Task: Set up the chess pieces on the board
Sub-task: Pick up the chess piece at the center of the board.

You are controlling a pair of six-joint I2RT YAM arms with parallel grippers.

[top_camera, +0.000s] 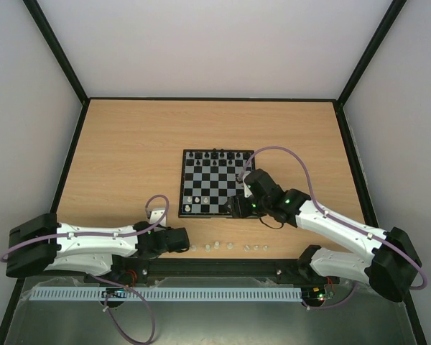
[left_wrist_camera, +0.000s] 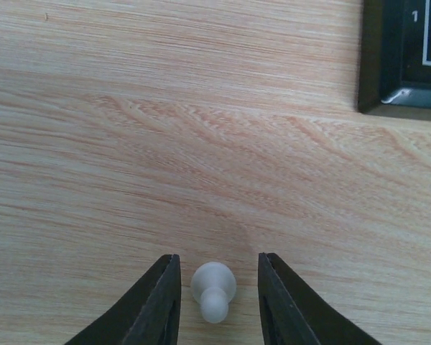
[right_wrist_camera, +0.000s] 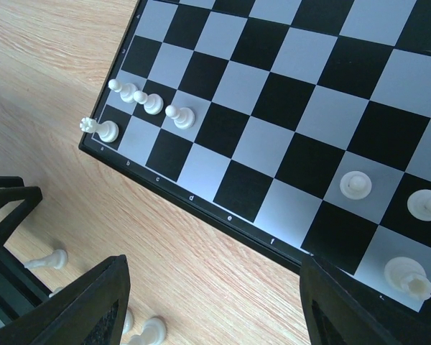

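We see the left tool (left_wrist_camera: pixel 217 259) spread, tips flanking a white pawn (left_wrist_camera: pixel 213 289) for pinching; right tool (right_wrist_camera: pixel 214 266) spread empty, board (right_wrist_camera: pixel 273 108) just ahead.

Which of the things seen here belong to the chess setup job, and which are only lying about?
Job:
- white pieces, some loose on the table, some already on squares
- board
- black pieces, standing on the board's far side

Not the job:
- nothing

Wood-grain table (left_wrist_camera: pixel 201 108), matt whitish pawn (left_wrist_camera: pixel 213 287)
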